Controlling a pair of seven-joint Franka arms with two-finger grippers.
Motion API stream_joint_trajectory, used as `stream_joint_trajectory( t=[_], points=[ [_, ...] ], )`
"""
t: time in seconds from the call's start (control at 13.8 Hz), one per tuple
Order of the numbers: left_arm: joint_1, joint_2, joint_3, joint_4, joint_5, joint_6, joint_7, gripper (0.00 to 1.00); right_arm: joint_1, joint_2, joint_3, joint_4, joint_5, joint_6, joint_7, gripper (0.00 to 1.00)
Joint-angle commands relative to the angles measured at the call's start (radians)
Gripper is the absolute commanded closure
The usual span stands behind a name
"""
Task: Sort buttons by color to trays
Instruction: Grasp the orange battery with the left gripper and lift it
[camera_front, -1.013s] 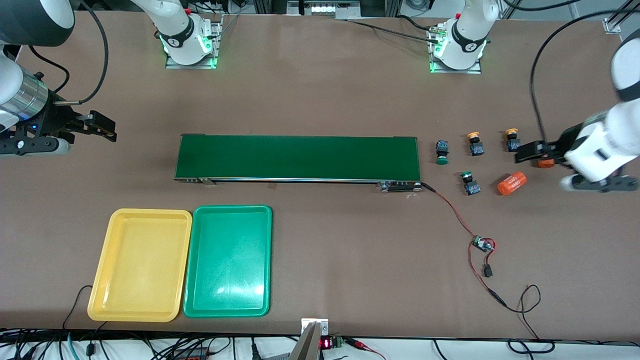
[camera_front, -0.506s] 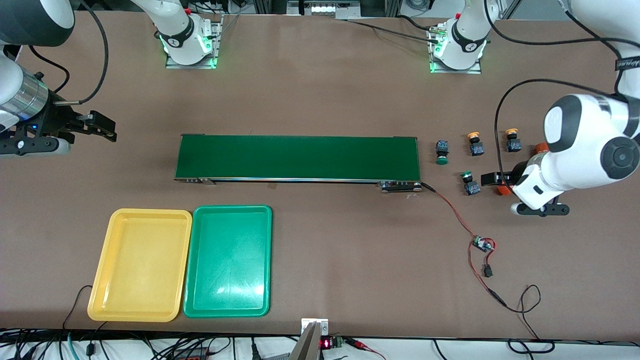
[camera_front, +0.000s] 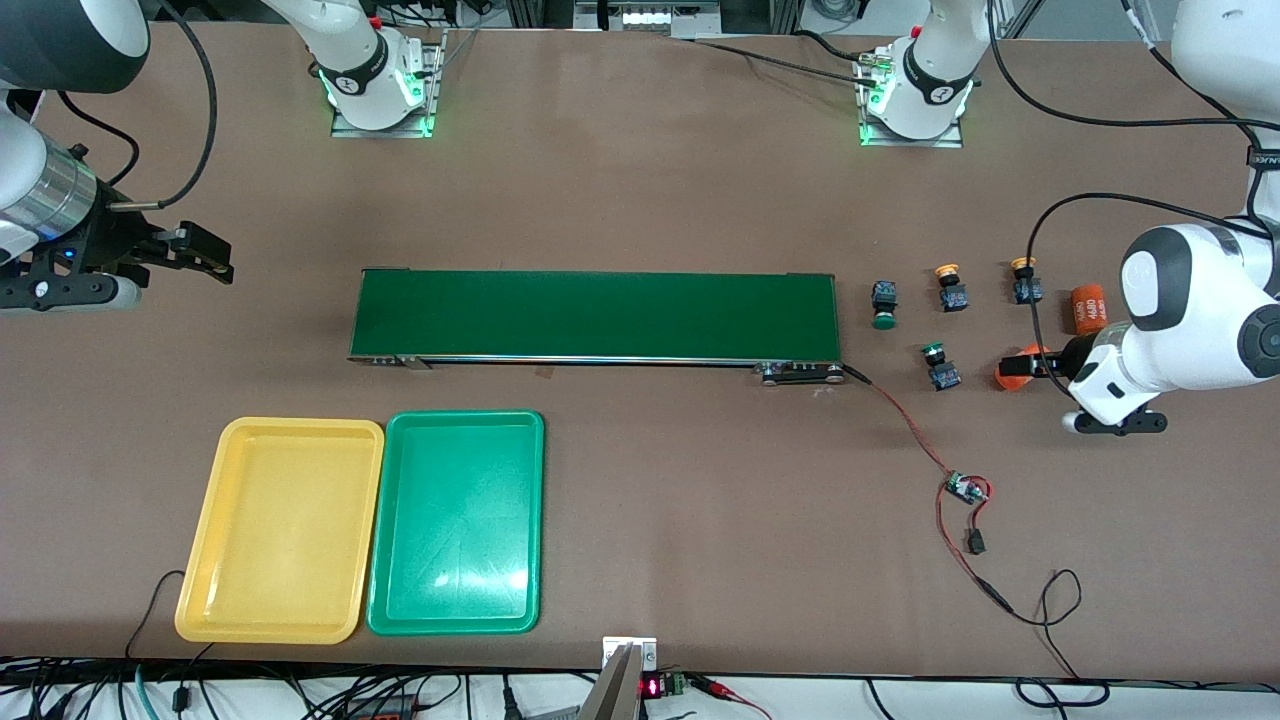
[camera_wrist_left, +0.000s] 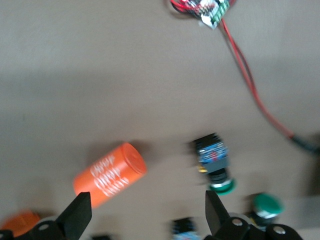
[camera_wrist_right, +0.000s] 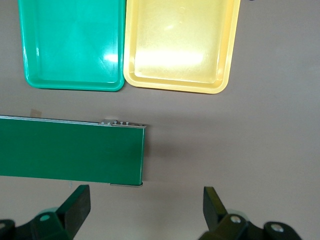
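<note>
Four buttons stand past the conveyor's end toward the left arm's end of the table: two green-capped buttons (camera_front: 883, 305) (camera_front: 938, 366) and two yellow-capped buttons (camera_front: 950, 287) (camera_front: 1024, 281). My left gripper (camera_front: 1040, 366) hangs open over the nearer orange cylinder (camera_front: 1012, 369), beside the nearer green button (camera_wrist_left: 216, 165). In the left wrist view the left gripper (camera_wrist_left: 146, 205) holds nothing. The yellow tray (camera_front: 280, 530) and green tray (camera_front: 457, 522) lie side by side near the front camera. My right gripper (camera_front: 195, 255) waits open at the right arm's end, the right gripper (camera_wrist_right: 145, 200) empty.
A long dark-green conveyor belt (camera_front: 595, 315) crosses the middle of the table. A second orange cylinder (camera_front: 1088, 308) lies farther from the front camera than the first. A small circuit board (camera_front: 965, 488) with red wires trails from the conveyor's end.
The left arm swung from over the farther orange cylinder down beside the nearer green button, then drew back a little over the nearer cylinder. The right arm has not moved.
</note>
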Motion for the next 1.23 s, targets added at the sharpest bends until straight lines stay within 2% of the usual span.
stream_joint_trajectory(
  t=[0.0, 0.36, 0.43, 0.65, 1.09, 1.16],
  points=[
    [0.025, -0.006, -0.006, -0.047, 0.024, 0.06, 0.272, 0.0, -0.002, 0.009, 0.002, 0.022, 0.0, -0.014, -0.006, 0.0],
    [0.041, -0.005, -0.004, -0.122, 0.036, 0.086, 0.605, 0.0, -0.003, 0.018, 0.002, 0.022, 0.002, -0.011, -0.006, 0.0],
    [0.041, -0.005, -0.004, -0.131, 0.1, 0.126, 0.632, 0.0, -0.003, 0.018, 0.002, 0.022, 0.002, -0.011, -0.006, 0.0],
    [0.042, -0.002, -0.004, -0.191, 0.217, 0.252, 0.638, 0.0, -0.003, 0.018, 0.002, 0.022, 0.002, -0.011, -0.006, 0.0],
    [0.071, 0.017, -0.006, -0.268, 0.221, 0.335, 0.638, 0.0, -0.003, 0.018, 0.002, 0.022, 0.002, -0.011, -0.006, 0.0],
    [0.072, 0.018, -0.006, -0.268, 0.223, 0.336, 0.638, 0.06, -0.003, 0.018, 0.002, 0.022, 0.002, -0.011, -0.006, 0.0]
  ],
)
